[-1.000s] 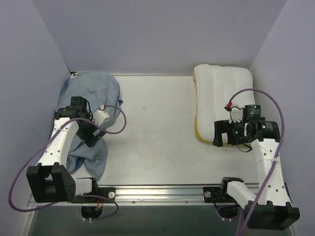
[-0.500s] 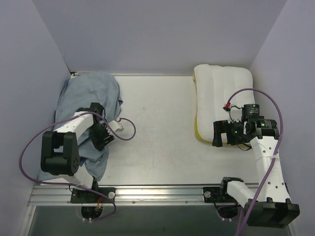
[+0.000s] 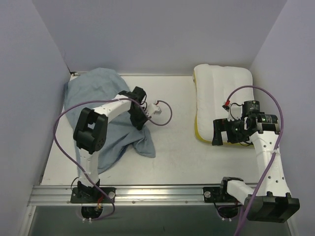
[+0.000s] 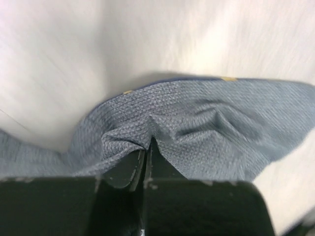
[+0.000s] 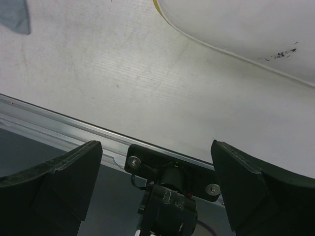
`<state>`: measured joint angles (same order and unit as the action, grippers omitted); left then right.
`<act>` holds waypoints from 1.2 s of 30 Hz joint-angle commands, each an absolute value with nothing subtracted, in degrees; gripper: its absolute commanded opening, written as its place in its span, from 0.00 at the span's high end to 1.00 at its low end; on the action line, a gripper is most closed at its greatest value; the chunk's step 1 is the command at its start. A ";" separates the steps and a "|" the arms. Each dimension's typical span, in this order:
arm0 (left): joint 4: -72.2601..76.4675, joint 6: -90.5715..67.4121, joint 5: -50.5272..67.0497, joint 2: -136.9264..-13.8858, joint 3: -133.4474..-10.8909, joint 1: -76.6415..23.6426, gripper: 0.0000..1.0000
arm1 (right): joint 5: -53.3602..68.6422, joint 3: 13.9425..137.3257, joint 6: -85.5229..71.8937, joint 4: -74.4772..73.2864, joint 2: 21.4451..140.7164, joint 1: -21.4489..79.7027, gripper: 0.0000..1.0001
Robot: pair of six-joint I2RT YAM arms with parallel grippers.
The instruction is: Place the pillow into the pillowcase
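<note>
1. Where the left gripper (image 3: pixel 139 117) sits over the pillowcase (image 3: pixel 101 96), its jaws are pressed together on a raised fold of the cloth.
2. Left wrist view agrees: the fingers (image 4: pixel 129 169) meet at the tips, and the fabric is bunched and creased right at the pinch.
3. Pillowcase location: far-left part of the table (image 3: pixel 172 147), pale grey-blue face up and rumpled. One lobe reaches toward the table centre, just past the left gripper.
4. At the cloth's far edge in the left wrist view there is a thin dark navy line with two small yellowish flecks. Too blurred to say more.
5. Right gripper (image 3: pixel 218 133): jaws wide apart, nothing between them. The wrist view shows bare table and the front rail (image 5: pixel 74 129) in the gap.
6. Pillow (image 3: pixel 221 91): far-right corner of the table, lying flat against the right wall, with the yellow band along its left and near edge.
7. Right gripper is at the pillow's near-left corner. From above it overlaps the edge, but I cannot tell whether they touch.
8. Pillow and pillowcase are well apart, with open table between them. Pillow is not yet in the case.
</note>
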<state>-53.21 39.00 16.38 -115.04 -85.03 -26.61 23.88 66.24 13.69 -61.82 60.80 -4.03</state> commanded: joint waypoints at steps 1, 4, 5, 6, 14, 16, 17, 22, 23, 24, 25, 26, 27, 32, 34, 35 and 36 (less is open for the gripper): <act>-44.84 24.11 25.82 -117.86 -98.67 -28.91 1.00 | 24.08 69.34 14.59 -65.13 62.40 -4.48 0.00; -34.67 13.91 26.64 -116.46 -105.19 -28.57 0.88 | 24.52 70.84 14.15 -65.48 63.45 -4.48 0.00; -34.02 12.41 26.20 -114.71 -106.25 -28.30 0.76 | 25.48 71.19 14.15 -65.48 63.63 -4.48 0.00; -34.10 10.83 25.58 -113.83 -108.70 -27.87 0.64 | 26.10 71.37 14.06 -65.57 64.07 -4.40 0.00; -44.90 19.50 19.97 -104.24 -104.43 -13.47 0.15 | 27.95 70.75 12.48 -61.79 66.53 2.71 0.00; -46.66 23.63 16.89 -103.62 -100.66 -7.93 0.16 | 28.38 71.01 10.82 -59.51 68.20 6.14 0.00; -46.93 24.69 15.31 -104.06 -99.59 -6.34 0.15 | 29.08 71.36 10.55 -59.07 68.99 6.76 0.00; -47.89 30.85 9.59 -108.10 -97.38 1.93 0.15 | 29.54 75.93 10.28 -58.01 76.45 10.89 0.01; -47.99 31.46 8.54 -110.11 -98.08 2.63 0.15 | 29.18 76.46 10.20 -57.66 77.33 11.94 0.01; -47.90 31.81 7.57 -111.08 -98.61 2.98 0.15 | 28.92 77.60 10.11 -57.13 79.17 13.00 0.01; -47.99 31.99 6.34 -112.14 -99.05 3.68 0.15 | 28.57 77.96 9.93 -56.87 80.15 15.36 0.01; -47.99 32.17 5.81 -114.15 -100.01 3.95 0.15 | 27.52 78.39 9.93 -56.43 80.94 16.34 0.01; -47.99 32.17 5.45 -115.30 -100.63 4.22 0.15 | 26.90 78.75 9.84 -55.73 83.04 17.30 0.01; -47.73 30.68 3.43 -122.15 -104.15 5.01 0.16 | 23.73 81.82 9.06 -55.81 90.86 22.76 0.02; -47.72 30.24 2.29 -124.53 -105.55 5.18 0.17 | 23.99 82.70 8.88 -55.81 92.71 23.03 0.02; -47.72 30.67 1.42 -126.19 -105.64 5.53 0.19 | 24.17 83.05 8.70 -55.90 93.59 23.20 0.03; -47.81 31.28 1.23 -126.82 -104.95 5.71 0.21 | 24.43 83.23 8.70 -55.90 95.17 23.29 0.03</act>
